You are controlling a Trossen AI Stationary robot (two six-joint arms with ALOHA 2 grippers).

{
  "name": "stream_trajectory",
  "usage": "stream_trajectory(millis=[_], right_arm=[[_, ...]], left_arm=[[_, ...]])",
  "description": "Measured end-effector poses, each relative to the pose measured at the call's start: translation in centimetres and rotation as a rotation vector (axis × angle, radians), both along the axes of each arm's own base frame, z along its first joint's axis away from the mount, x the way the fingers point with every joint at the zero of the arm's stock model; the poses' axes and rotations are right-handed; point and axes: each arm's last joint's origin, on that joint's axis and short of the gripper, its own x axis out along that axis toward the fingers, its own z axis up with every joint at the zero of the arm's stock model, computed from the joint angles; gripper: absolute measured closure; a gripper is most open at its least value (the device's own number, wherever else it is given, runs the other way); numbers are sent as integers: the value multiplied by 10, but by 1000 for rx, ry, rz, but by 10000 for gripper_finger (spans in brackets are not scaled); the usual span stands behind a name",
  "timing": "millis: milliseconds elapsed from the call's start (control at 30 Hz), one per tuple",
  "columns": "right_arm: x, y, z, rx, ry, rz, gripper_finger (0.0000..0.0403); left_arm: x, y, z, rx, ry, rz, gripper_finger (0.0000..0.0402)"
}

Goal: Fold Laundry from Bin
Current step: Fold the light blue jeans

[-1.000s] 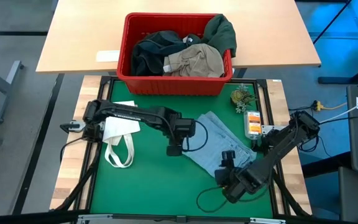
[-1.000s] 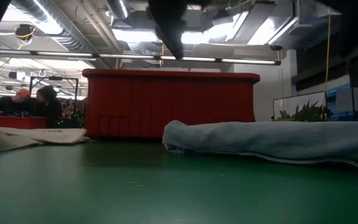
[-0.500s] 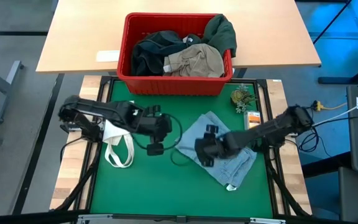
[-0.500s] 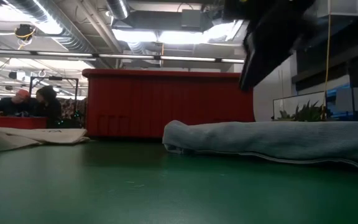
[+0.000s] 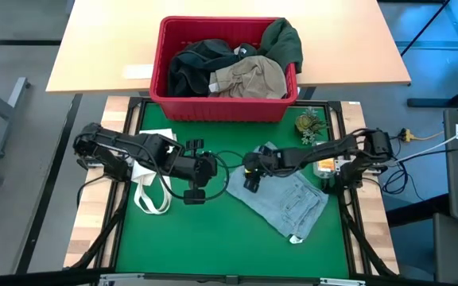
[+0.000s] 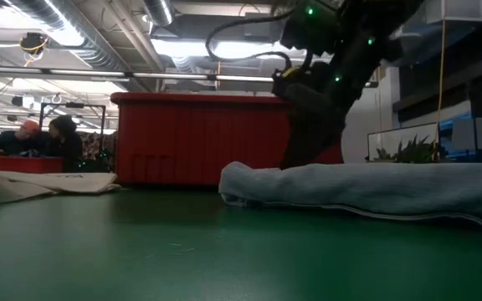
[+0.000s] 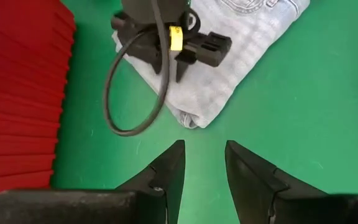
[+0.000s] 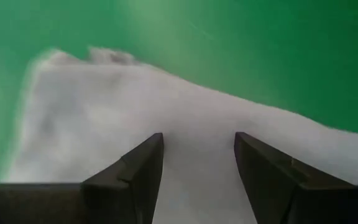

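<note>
Denim jeans (image 5: 285, 196) lie long axis diagonal on table; our right pincer (image 5: 250, 178) sits over near-left corner, wide open, empty; left pincer (image 5: 195, 195) beside, half-open, empty.

One red plastic slotted bin (image 5: 224, 107) holding three cloth garments; one folded light denim jeans (image 5: 289, 199); one white tote bag (image 5: 148, 181); two dark arms.

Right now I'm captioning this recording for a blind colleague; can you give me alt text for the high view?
Seen from above, the right gripper reaches over the edge of folded light blue jeans on a green mat, its fingers open, while the open left gripper hovers beside them. Behind, a red bin holds dark and khaki garments.
</note>
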Motion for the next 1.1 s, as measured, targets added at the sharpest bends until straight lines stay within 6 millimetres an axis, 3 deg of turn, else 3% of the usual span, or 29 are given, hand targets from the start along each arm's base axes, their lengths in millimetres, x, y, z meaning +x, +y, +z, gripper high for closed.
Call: stream_trajectory(millis=[267,500,767,1100], right_arm=[[16,14,-29,105,-64,116,203],[21,29,-30,107,-85,169,203],[33,63,-28,156,-166,331,203],[33,82,-29,198,-159,403,203]], left_arm=[[0,1,0,1,-4,2,291],[1,1,0,1,-6,2,291],[1,0,0,1,-7,2,292],[1,0,1,-1,-11,3,292]])
